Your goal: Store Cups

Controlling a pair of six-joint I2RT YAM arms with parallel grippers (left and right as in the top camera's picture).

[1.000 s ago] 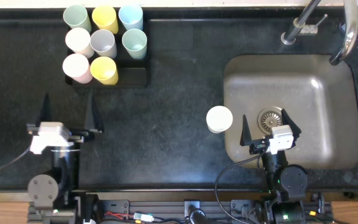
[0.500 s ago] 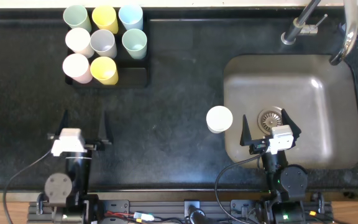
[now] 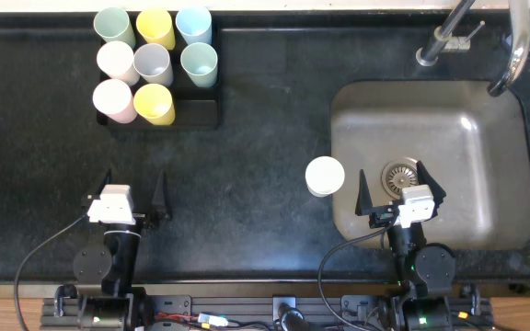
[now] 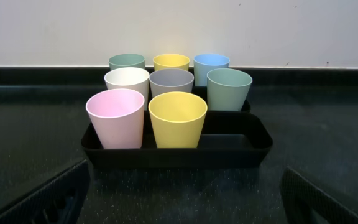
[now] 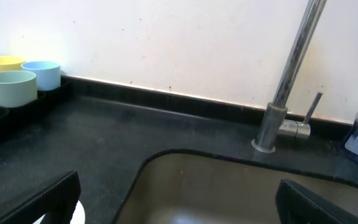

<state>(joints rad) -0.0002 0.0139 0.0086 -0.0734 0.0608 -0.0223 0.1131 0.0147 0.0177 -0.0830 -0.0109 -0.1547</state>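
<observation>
Since the black tray [image 3: 201, 114] has one corner vacant, the white cup [image 3: 325, 176] beside the sink [image 3: 467, 138] probably belongs there; left gripper [image 3: 134, 181] and right gripper [image 3: 394, 181] hang spread, empty.

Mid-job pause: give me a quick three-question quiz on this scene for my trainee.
1. How many cups stand in the black tray?
2. True or false: the loose white cup is inside the sink.
3. In the top view, which tray slot is free? A) top left B) middle C) bottom right

Key: 1) eight. 2) False: it stands on the counter at the sink's left rim. 3) C.
</observation>
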